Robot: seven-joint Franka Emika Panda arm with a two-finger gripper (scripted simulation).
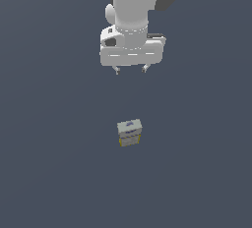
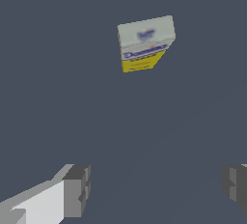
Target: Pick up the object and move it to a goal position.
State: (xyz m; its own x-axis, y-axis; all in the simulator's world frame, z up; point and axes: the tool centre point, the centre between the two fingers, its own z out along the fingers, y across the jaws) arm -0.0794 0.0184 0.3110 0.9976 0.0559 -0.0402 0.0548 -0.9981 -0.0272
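Fingers point(image 2: 75, 189) of my gripper point(image 2: 154, 187) fill the wrist view's foreground, spread wide with nothing between them. Largest in the exterior view is the white arm point(image 1: 140, 1) at twelve o'clock, the gripper point(image 1: 130, 69) hanging below it. Well apart, toward six o'clock from it, the box point(image 1: 130, 132) sits alone on the dark floor point(image 1: 49, 173). I judge it light, rigid cardboard, narrower than my opening, so I'd pinch its two broad flat sides near mid-height; printed faces may be a little slick.
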